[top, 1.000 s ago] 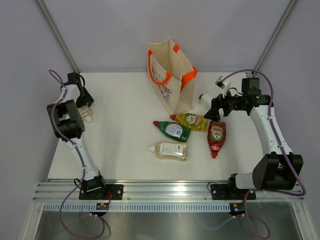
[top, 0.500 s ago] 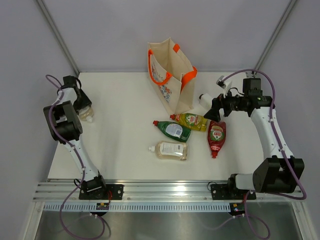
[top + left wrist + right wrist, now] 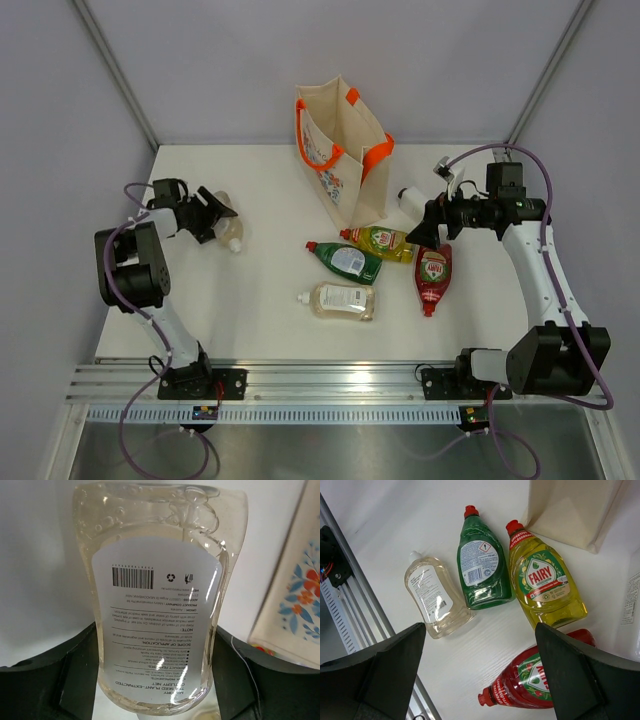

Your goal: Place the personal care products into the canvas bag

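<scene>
My left gripper (image 3: 212,218) is shut on a clear bottle of pale liquid (image 3: 229,233) at the table's left. In the left wrist view this clear bottle (image 3: 155,595) fills the space between the black fingers (image 3: 55,675), back label facing me. The canvas bag (image 3: 342,150) stands upright at the back centre. The green (image 3: 345,261), yellow (image 3: 382,242), clear-beige (image 3: 342,300) and red (image 3: 433,275) bottles lie in front of it. My right gripper (image 3: 430,226) hangs open above the red bottle (image 3: 542,677), beside a white bottle (image 3: 410,197).
The bag's floral side (image 3: 300,595) shows at the right of the left wrist view. The right wrist view looks down on the clear-beige (image 3: 435,600), green (image 3: 482,565) and yellow (image 3: 545,582) bottles and the bag's base (image 3: 570,510). A metal rail (image 3: 330,378) runs along the near edge.
My left gripper has closed on the clear bottle and swung with it from the far-left table edge to the right, toward the bag. The right arm has barely shifted.
</scene>
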`<state>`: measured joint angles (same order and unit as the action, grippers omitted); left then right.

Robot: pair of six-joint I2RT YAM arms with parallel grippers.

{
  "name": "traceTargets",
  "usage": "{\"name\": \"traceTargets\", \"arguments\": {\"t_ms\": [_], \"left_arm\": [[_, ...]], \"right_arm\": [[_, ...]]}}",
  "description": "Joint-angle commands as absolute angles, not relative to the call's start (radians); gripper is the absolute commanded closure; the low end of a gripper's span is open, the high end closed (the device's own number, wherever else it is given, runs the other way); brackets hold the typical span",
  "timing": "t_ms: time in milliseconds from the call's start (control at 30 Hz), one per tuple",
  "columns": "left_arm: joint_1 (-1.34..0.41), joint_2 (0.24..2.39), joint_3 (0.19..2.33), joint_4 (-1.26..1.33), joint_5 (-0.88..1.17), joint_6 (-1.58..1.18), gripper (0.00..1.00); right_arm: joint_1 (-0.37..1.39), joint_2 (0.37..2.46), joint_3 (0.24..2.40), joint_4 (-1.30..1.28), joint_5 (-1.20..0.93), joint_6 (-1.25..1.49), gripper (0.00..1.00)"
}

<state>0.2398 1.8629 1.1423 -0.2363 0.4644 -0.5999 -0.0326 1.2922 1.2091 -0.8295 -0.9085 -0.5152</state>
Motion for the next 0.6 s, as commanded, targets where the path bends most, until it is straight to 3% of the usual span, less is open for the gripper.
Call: {"name": "traceTargets", "arguments": {"t_ms": [0,233,567], "left_arm": [[0.192,1.752,1.077,0.058,0.675,-0.773,1.0],[0.086,1.701,1.046,0.308,0.749,-0.977,1.0],[-0.135,1.637,1.334,0.336,0.637,-1.065,1.0]], "right_arm": [[-0.034,1.261,1.207,-0.825,-0.957,-0.479,0.01],[-0.034,1.244,1.204,-0.834,-0.96,-0.466,0.01],[-0.034,1.203,1.19,-0.842,-0.94,-0.454,0.0]]}}
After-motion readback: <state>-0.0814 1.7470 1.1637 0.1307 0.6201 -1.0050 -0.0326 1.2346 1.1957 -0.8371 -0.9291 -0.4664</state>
